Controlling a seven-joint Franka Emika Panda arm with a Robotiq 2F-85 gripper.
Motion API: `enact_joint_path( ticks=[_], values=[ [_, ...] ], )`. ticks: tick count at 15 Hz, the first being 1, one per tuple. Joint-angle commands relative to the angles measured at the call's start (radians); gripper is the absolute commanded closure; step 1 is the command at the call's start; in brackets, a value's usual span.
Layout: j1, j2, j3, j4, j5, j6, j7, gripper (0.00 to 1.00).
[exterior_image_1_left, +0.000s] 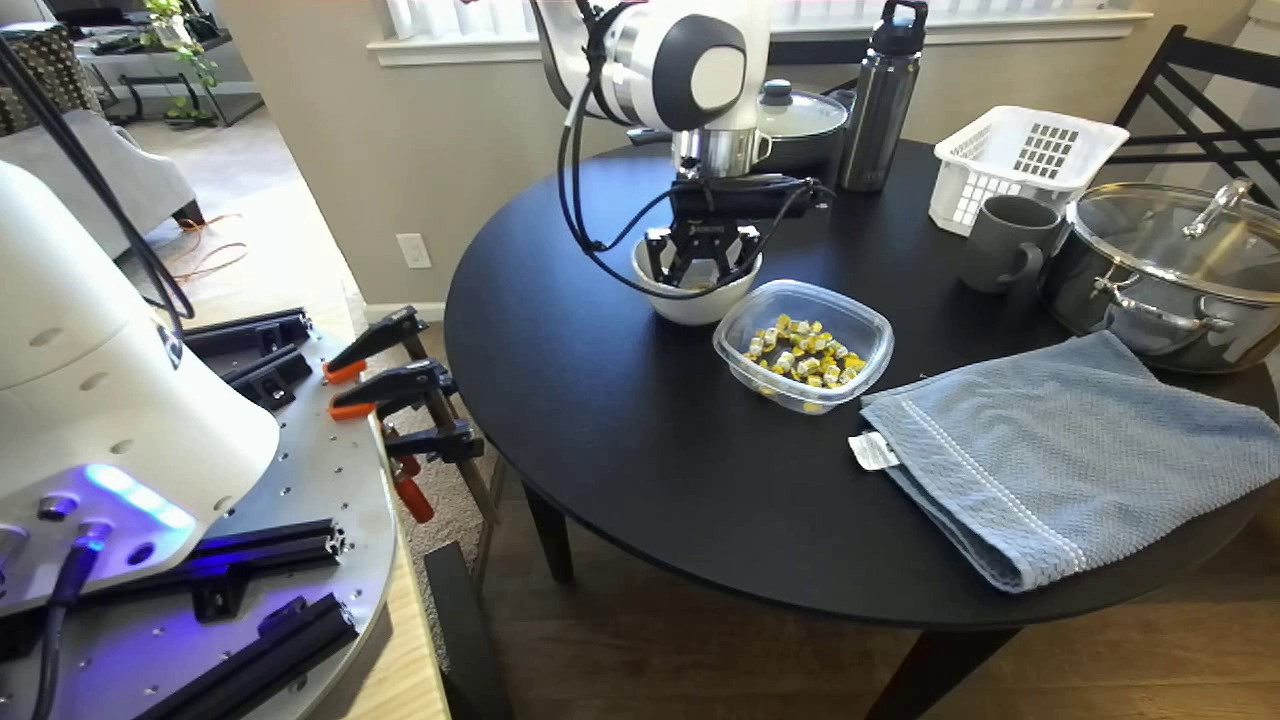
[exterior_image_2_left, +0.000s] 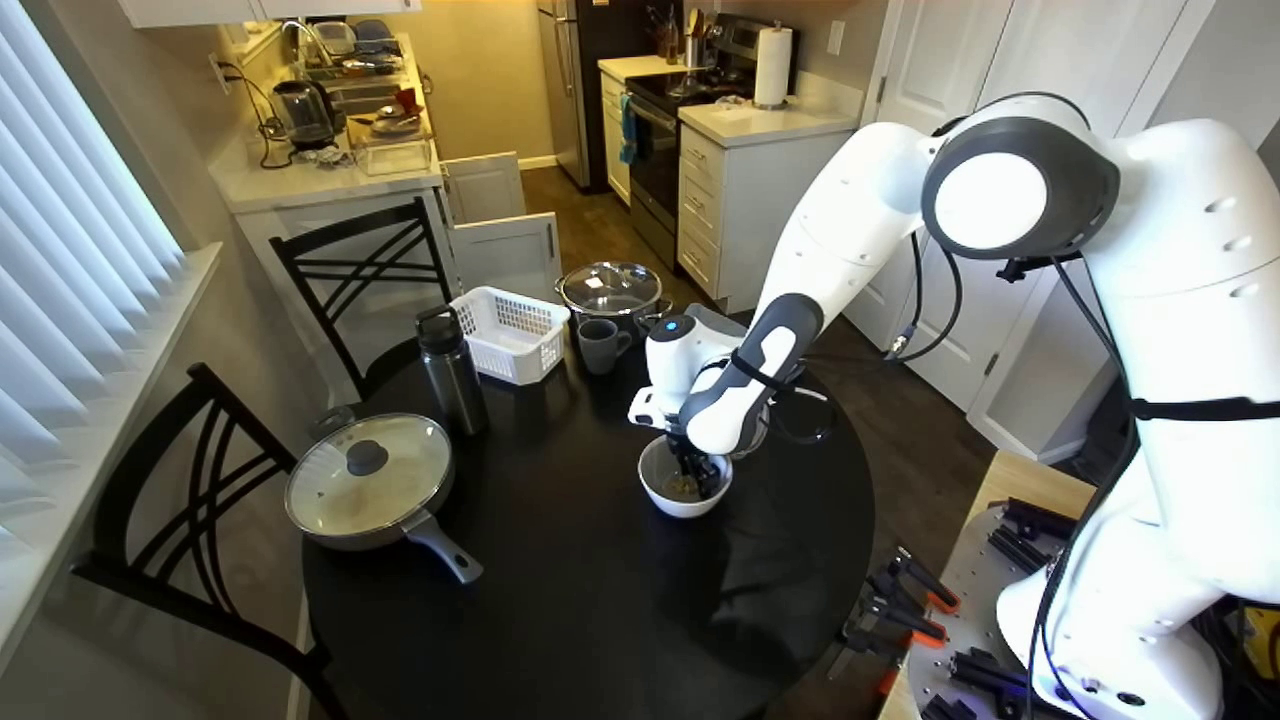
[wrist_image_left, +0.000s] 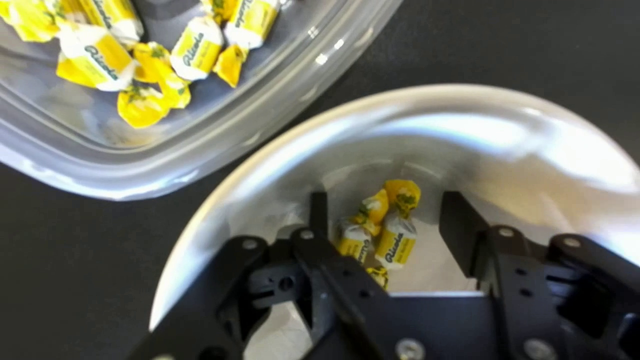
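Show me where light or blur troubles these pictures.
Wrist view: bright glare streaks the inside of the white bowl, glints dot the rim of the clear tub, and lettering on one candy is readable while its neighbour looks fuzzier; both exterior views: the window blinds look bright; in an exterior view, blue light glows on the arm's base.

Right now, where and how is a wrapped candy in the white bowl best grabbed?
Probably pinch the candy across its blocky middle, from above: the white bowl walls it in, and its twisted wrapper end looks flimsy. In the wrist view, the open end effector frames it.
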Motion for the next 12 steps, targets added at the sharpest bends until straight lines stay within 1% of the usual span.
enact_joint_path(
  ticks=[1, 5, 7, 12],
  values=[
    [0.007, 0.005, -0.013, 0.003, -0.030, -0.021, 0.023, 0.71],
    [0.007, 0.002, -0.018, 0.002, -0.038, -0.016, 0.027, 0.97],
    [0.007, 0.002, -0.021, -0.001, -0.038, -0.014, 0.029, 1.00],
    [0.007, -0.004, -0.022, -0.011, -0.036, -0.013, 0.034, 1.00]
  ],
)
